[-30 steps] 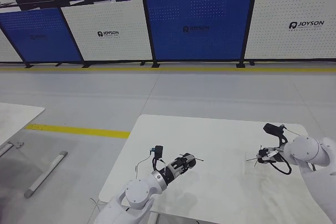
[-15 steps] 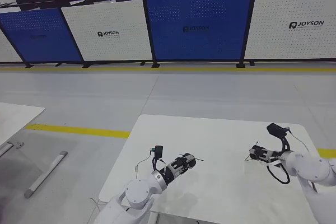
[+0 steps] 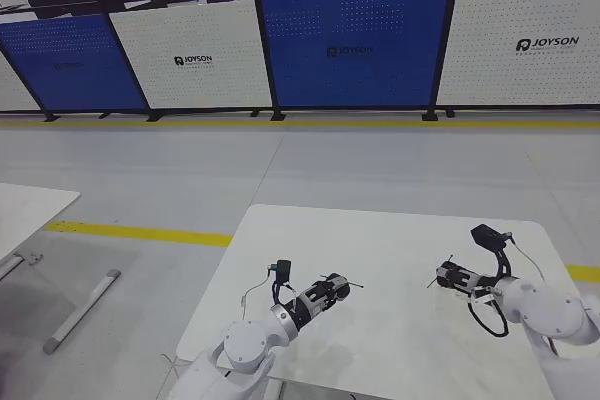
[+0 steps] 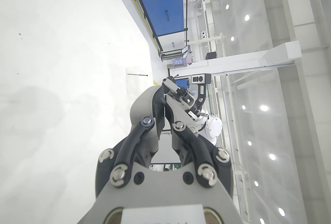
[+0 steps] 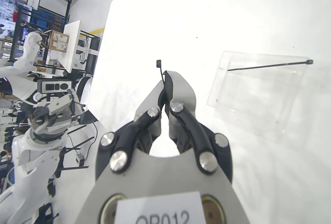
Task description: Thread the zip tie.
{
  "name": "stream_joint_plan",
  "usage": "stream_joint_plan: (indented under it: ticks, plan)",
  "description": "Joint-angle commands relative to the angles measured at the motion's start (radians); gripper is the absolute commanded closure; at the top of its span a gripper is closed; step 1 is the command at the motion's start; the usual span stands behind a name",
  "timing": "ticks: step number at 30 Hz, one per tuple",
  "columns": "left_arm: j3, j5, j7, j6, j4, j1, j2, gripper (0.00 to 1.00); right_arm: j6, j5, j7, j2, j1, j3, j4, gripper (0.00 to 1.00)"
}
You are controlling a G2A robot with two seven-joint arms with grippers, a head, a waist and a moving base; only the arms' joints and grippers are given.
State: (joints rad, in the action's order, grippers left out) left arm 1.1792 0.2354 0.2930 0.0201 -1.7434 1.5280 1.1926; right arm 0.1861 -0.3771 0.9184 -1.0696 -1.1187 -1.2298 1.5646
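My right gripper [image 5: 164,77] is shut on a black zip tie [image 5: 158,63], whose square head sticks out past the fingertips. In the top view this gripper [image 3: 442,275] hovers over the right half of the white table [image 3: 380,240], pointing toward my left gripper [image 3: 335,288]. The left gripper [image 4: 163,88] has its fingers pressed together near the table's front. A thin black strand crosses its tip in the top view; whether it is gripped I cannot tell. A second zip tie [image 5: 269,66] lies flat on a clear plate [image 5: 258,95].
The clear plate rests on the table beside my right gripper, and its zip tie [image 4: 137,75] lies near one edge of the plate. Blue and white partition panels [image 3: 350,50] stand far behind. Another white table [image 3: 10,215] is off to the left.
My right gripper has moved left, toward the left gripper, carrying its zip tie. The left arm has stayed still.
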Motion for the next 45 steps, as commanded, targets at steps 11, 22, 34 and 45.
stream_joint_plan:
  ticks: [11,22,34,45]
  plan:
    - [0.0,0.0,0.0,0.0,0.0,0.0,0.0,1.0,-0.105,0.096,-0.131,-0.005,-0.097,-0.009,0.095,1.0]
    - [0.0,0.0,0.0,0.0,0.0,0.0,0.0,1.0,-0.098,0.072,-0.182,-0.016,-0.129,0.06,0.115,1.0]
    - [-0.016,-0.026,-0.006,-0.001,-0.005,-0.011,0.001,1.0,-0.098,0.072,-0.182,-0.016,-0.129,0.06,0.115,1.0]
    - [-0.076,-0.131,0.023,0.065,0.044,-0.085,0.004,1.0,-0.098,0.072,-0.182,-0.016,-0.129,0.06,0.115,1.0]
